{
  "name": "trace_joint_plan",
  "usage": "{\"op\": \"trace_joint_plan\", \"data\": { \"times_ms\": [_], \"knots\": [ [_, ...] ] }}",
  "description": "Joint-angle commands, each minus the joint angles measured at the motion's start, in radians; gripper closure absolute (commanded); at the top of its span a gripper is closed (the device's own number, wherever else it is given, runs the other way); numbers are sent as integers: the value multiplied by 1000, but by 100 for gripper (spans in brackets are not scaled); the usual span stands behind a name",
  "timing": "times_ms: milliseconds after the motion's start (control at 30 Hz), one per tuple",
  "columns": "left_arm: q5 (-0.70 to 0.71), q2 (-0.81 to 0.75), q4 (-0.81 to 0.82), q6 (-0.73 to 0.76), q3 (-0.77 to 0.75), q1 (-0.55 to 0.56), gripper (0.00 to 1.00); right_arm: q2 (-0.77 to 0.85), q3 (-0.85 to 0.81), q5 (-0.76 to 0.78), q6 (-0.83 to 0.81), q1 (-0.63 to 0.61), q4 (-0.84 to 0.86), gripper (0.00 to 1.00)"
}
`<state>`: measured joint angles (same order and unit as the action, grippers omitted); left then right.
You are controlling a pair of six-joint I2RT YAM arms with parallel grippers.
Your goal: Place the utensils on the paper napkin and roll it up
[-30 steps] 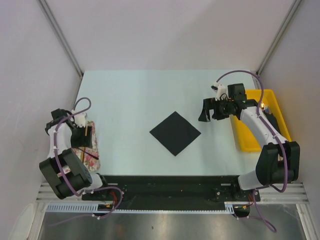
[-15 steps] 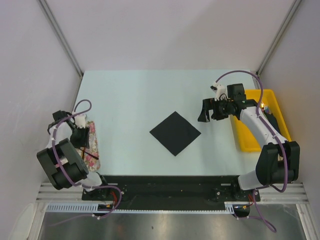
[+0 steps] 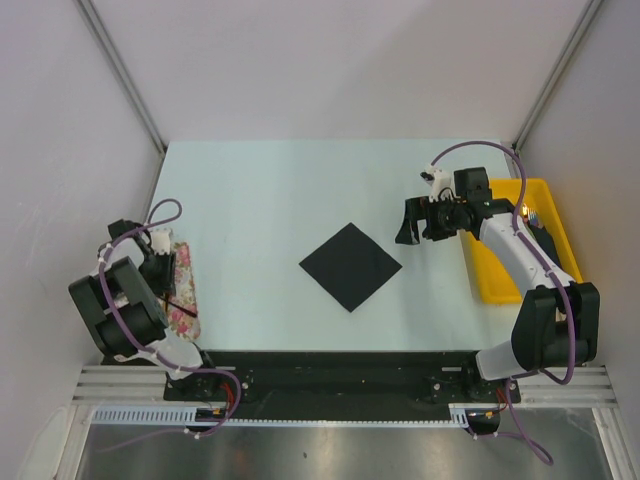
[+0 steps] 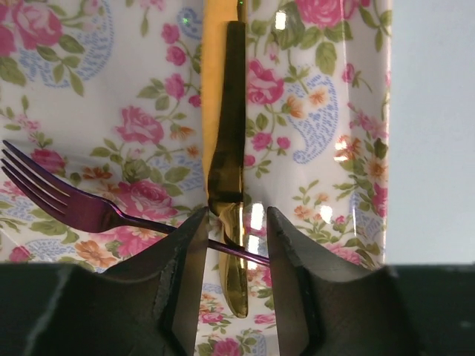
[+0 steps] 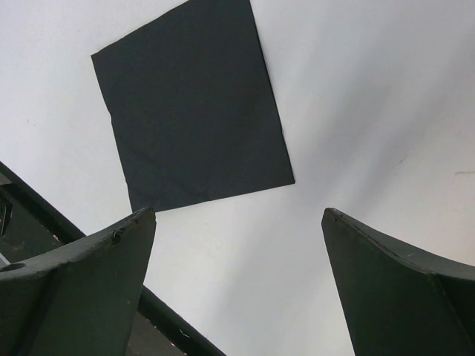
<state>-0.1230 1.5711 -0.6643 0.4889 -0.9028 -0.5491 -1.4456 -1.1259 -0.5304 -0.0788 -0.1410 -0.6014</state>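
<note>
Over the floral tray (image 4: 111,111), left hand (image 4: 236,216) straddles utensils (image 4: 228,148), unclenched; right hand (image 5: 237,215) released near paper napkin (image 5: 193,104).

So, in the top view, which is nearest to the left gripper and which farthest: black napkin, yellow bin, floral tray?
1. Floral tray, right under the left gripper, at the left edge.
2. Black napkin, in the middle.
3. Yellow bin, at the right edge.

The left gripper (image 4: 236,222) is positioned over a floral tray (image 4: 133,96). Its fingers (image 4: 182,259) stand slightly apart, straddling a gold knife (image 4: 230,126) that lies lengthwise. A purple fork (image 4: 52,189) crosses the knife between the fingers. Bare surface (image 4: 434,126) borders the tray's right edge.
</note>
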Motion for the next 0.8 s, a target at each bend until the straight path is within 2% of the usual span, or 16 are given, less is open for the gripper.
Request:
{"op": "trace_joint_plan", "data": {
  "times_ms": [0,233,433,633,767],
  "knots": [
    [9,30,54,-18,-1,-9,59,14,3,3,-3,3,9,0],
    [25,-5,86,-10,76,-11,65,14,9,1,1,11,15,0],
    [25,-11,123,-24,119,-9,79,7,5,-2,5,14,20,0],
    [-3,-16,108,-50,104,-11,100,8,5,-2,5,17,20,0],
    [-23,-46,86,-72,84,-11,100,17,11,-2,5,20,23,0]
  ]
}}
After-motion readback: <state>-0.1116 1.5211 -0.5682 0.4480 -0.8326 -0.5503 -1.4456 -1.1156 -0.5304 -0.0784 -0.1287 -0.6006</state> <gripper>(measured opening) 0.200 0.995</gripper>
